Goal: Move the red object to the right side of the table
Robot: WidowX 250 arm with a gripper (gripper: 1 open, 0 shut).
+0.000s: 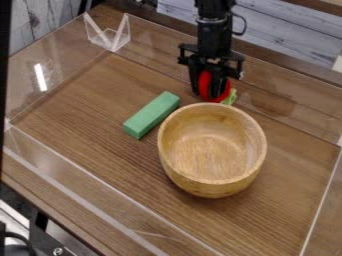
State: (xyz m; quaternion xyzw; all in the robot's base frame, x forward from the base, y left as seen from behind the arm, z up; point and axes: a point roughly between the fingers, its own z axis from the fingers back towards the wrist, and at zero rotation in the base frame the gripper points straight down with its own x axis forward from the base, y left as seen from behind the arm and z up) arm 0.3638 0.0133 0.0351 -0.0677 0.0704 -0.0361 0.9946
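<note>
The red object (215, 85) is a small round red toy fruit with a green leafy tip, held just above the brown wood-grain table (94, 110). My gripper (214, 86) comes straight down from above and is shut on it, its black fingers on either side of the red ball. The fruit hangs just behind the far rim of the wooden bowl, near the back middle of the table. Whether it touches the tabletop I cannot tell.
A large wooden bowl (213, 149) stands at centre right. A green rectangular block (151, 113) lies to its left. Low clear acrylic walls (107, 32) ring the table, with a grey plank wall behind.
</note>
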